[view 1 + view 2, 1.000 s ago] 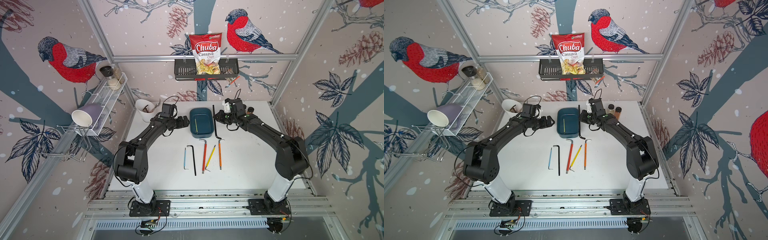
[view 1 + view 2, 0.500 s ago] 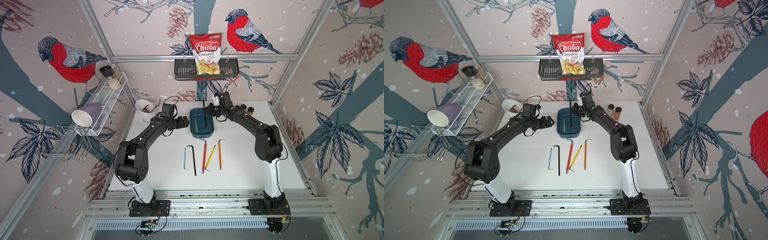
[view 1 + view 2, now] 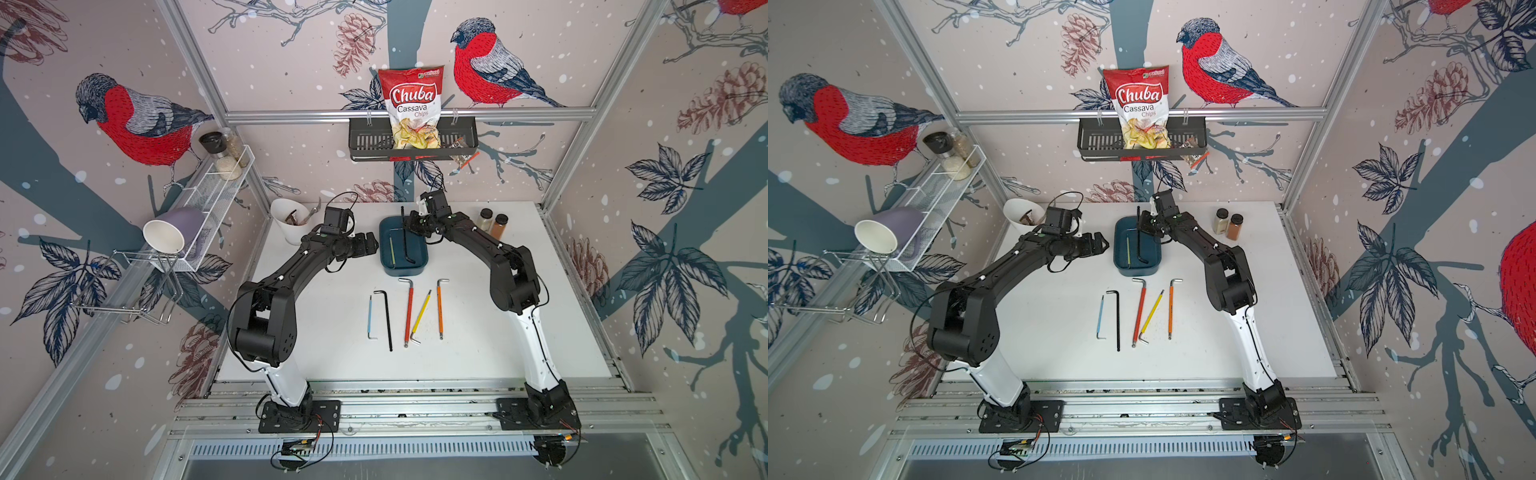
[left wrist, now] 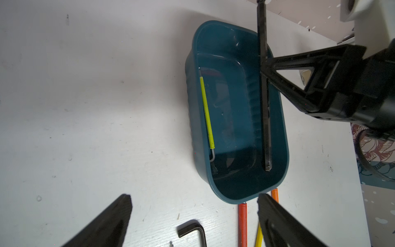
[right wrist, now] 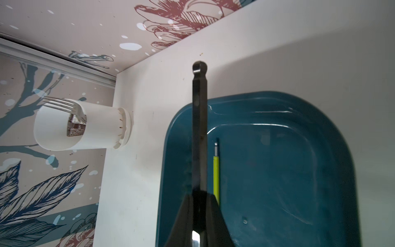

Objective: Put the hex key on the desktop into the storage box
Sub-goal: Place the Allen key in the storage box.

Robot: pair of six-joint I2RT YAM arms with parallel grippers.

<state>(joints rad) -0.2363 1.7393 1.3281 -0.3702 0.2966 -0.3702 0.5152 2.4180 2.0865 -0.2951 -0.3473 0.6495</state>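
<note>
Presently, the left gripper [image 3: 369, 246] is seen spread open and empty, held over the desktop [image 3: 478, 332]; in the left wrist view its fingers [image 4: 102, 224] are parted wide with nothing between them. Just to the right of it the storage box [image 3: 402, 271] is set on the desktop, apart from its fingertips. A yellow-green hex key [image 3: 392, 249] is laid flat on the box floor, along the wall nearer the left gripper. A long black hex key [image 3: 407, 245] is held over the side of the box nearer the right gripper [image 3: 405, 224], lined up lengthwise with the box. Its ball end is carried past the rim farthest from the robot's base, and its bent end is seen low inside the opposite end. Whether that bent end is touching the floor cannot be told. The right gripper is clamped on this key's shaft, closer to the ball end, with the jaws pressed against either side. Nearer the base than both grippers, five more are laid side by side on the desktop: a blue key [image 3: 370, 316], a spare black key [image 3: 387, 322], a red key [image 3: 409, 311], a yellow key [image 3: 420, 316] and an orange key [image 3: 439, 309].
</note>
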